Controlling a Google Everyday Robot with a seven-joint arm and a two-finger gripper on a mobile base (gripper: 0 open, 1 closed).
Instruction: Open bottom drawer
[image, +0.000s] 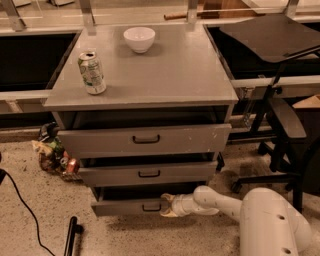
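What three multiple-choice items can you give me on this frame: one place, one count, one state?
1. Where is the hand?
A. high in the air
B. at the front of the bottom drawer, just right of its handle
C. out of view

2. How many drawers does the cabinet have?
A. two
B. three
C. four

3. How is the can placed?
A. on its side
B. upside down
C. upright

Answers:
1 B: the hand sits low, at the lowest front.
2 B: three fronts are stacked, each with a handle.
3 C: the can's opened top faces up.
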